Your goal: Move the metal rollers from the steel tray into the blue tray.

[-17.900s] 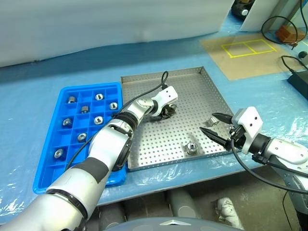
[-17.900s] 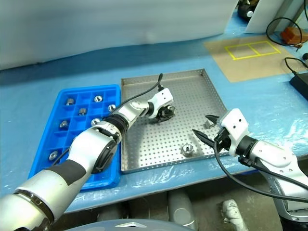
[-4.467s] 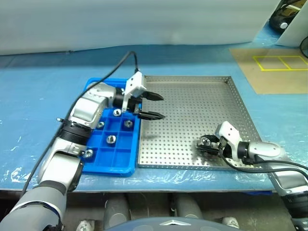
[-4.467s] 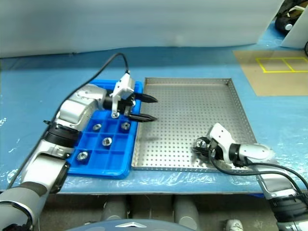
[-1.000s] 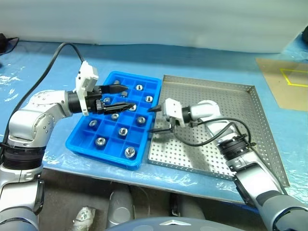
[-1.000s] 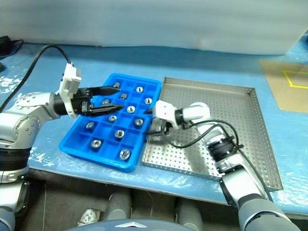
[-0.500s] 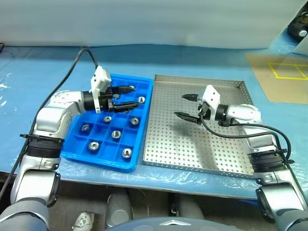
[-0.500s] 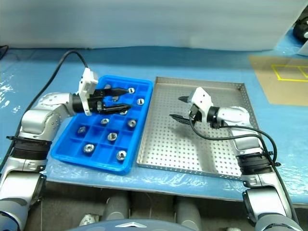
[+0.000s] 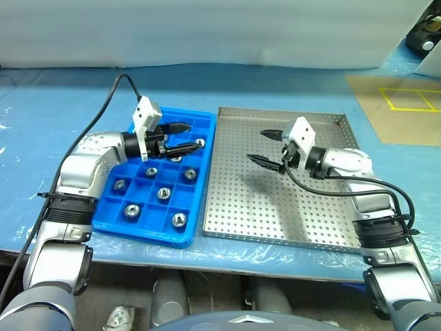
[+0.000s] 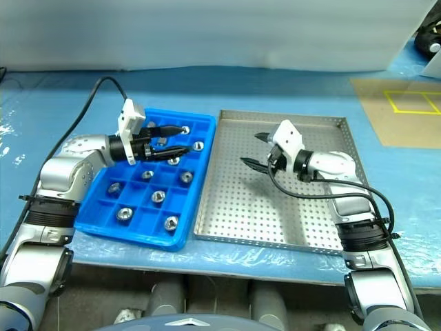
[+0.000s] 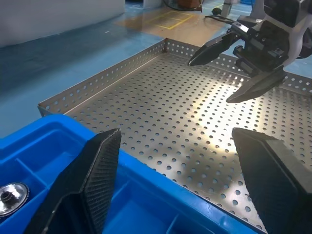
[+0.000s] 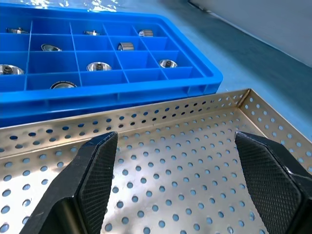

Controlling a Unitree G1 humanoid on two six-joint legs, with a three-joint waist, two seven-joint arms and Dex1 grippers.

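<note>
Now both grippers [image 9: 180, 138] [image 9: 267, 147] hang spread, empty; the left could knock rollers [image 9: 163, 194] from the blue tray [image 9: 155, 231] at centre-left.

silver-grey jointed arms with black ribbed bands, white blocks at the wrists, a black cable looping along each, and grippers with two black tapered fingers, cross-hatched inside.
</note>
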